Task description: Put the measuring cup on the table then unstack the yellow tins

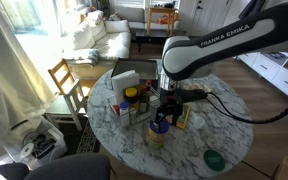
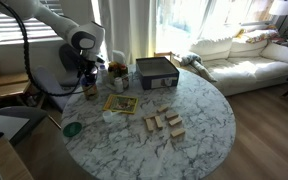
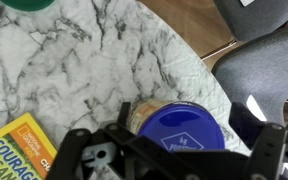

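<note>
The blue screw lid (image 3: 189, 128) sits on top of a single jar. The jar stands near the edge of the marble worktop (image 3: 104, 60), with a yellow book (image 3: 14, 150) just beside it. The arm (image 1: 219, 45) reaches over the worktop and bends down. The claw (image 3: 176, 142) is spread wide and holds nothing. In the wrist view the jar lies directly below it, between the fingers. A green disc (image 1: 214, 158) lies well apart, to the right.
</note>
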